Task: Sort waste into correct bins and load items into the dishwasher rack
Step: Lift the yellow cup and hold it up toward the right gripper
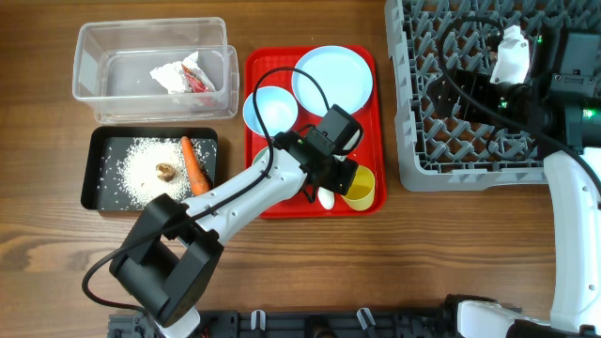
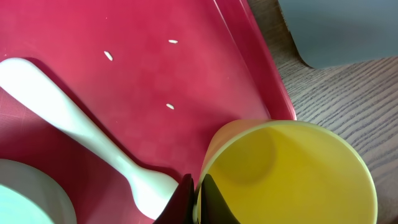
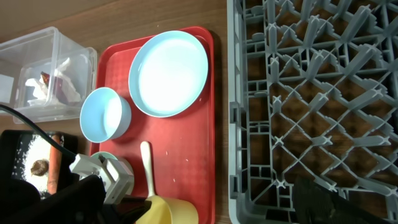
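On cup (image 2: 292, 180) rim, left fingers (image 2: 179, 205) tight

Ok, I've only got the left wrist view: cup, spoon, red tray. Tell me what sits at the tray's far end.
Observer: A pale-blue plate and a pale-blue bowl, past the yellow cup on the red tray.
Operator: Check the rack.
Observer: No dishes show in the dishwasher rack.
Operator: Now the bins.
Observer: Crumpled paper lies in the clear tub; rice, a carrot piece and a brown scrap lie in the black tray.
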Tool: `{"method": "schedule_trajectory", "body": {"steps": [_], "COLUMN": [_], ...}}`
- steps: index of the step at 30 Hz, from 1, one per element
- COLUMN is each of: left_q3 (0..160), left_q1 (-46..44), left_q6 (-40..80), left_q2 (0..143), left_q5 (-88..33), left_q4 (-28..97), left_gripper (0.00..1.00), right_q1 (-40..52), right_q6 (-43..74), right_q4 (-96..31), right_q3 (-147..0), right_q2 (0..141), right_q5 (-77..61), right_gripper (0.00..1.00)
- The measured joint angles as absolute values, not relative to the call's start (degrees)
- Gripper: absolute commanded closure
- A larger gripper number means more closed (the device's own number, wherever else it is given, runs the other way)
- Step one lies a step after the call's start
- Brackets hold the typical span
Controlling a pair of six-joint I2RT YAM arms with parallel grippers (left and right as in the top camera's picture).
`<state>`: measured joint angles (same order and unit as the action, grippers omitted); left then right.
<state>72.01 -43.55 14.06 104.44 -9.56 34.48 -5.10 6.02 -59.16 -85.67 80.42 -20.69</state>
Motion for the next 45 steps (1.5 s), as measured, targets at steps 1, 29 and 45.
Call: {"method": "schedule_trajectory", "body": {"steps": [1, 29, 45], "left_q3": [72.0, 72.1, 72.2], "left_q1": [-43.5, -10.7, -8.2], "left_q6": [14.1, 14.1, 16.3], "left_q2": [104.4, 97.2, 97.2], "left_q5": [-9.6, -60.3, -78.5], "left_q4": [34.5, 19.6, 0.2], "left_gripper": [0.96, 0.96, 0.96], "right_q1": [-5.1, -5.1, -5.1], "right_q6": [6.0, 4.2, -8.2], "right_q4": [-59.2, -50.3, -39.5], "right_q3": [-85.7, -85.7, -80.3], "right_q2": [80.4, 80.4, 80.4], "right_q5": [-20.6, -31.7, -66.7], "right_gripper": [0.00, 0.00, 0.00]}}
